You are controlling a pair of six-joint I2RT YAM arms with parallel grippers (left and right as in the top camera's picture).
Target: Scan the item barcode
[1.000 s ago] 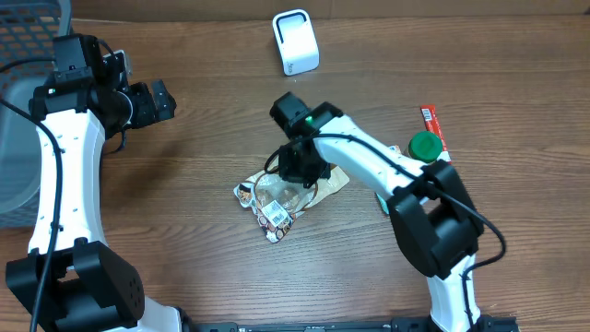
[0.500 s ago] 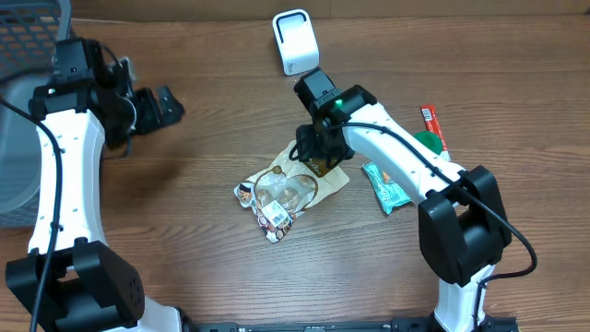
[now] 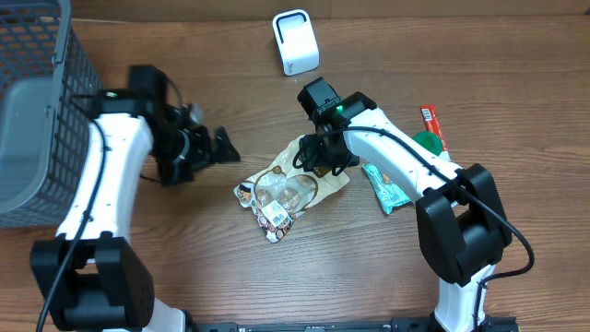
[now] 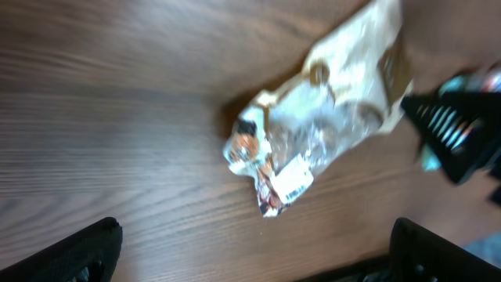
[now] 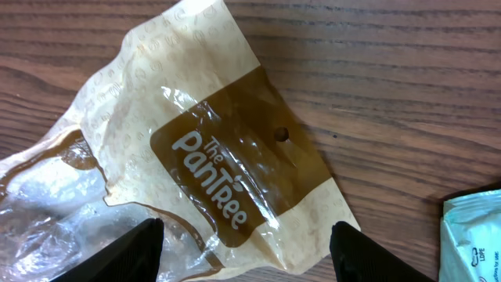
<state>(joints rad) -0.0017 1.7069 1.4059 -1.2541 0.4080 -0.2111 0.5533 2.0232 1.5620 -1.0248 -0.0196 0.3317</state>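
While both pincers stand open and empty, the tabletop carries an item not yet scanned. The plastic basket fills the upper left of the frame, close to the left arm, and a wide swing there could catch its wall.

The left pincer, its fingers spread wide, hangs left of centre and points at the bread bag. The right pincer, also spread, hovers over the bag's brown printed end just right of centre, gripping nothing. With both arms closing on one item, the likeliest trouble is a clash between them above it.

The bag lies crumpled at the centre of the frame, well apart from the white scanner at top centre. Its loose, glossy film looks slippery. A pinch on a fold alone could let the contents sag, or let the bag twist on the way up.

A teal packet lies just beside the right arm and could be swept aside.

Smallest, and most critical, is the barcode label on the creased lower-left end. A wrinkle across it, or a turn away from the scanner, would probably spoil the read.
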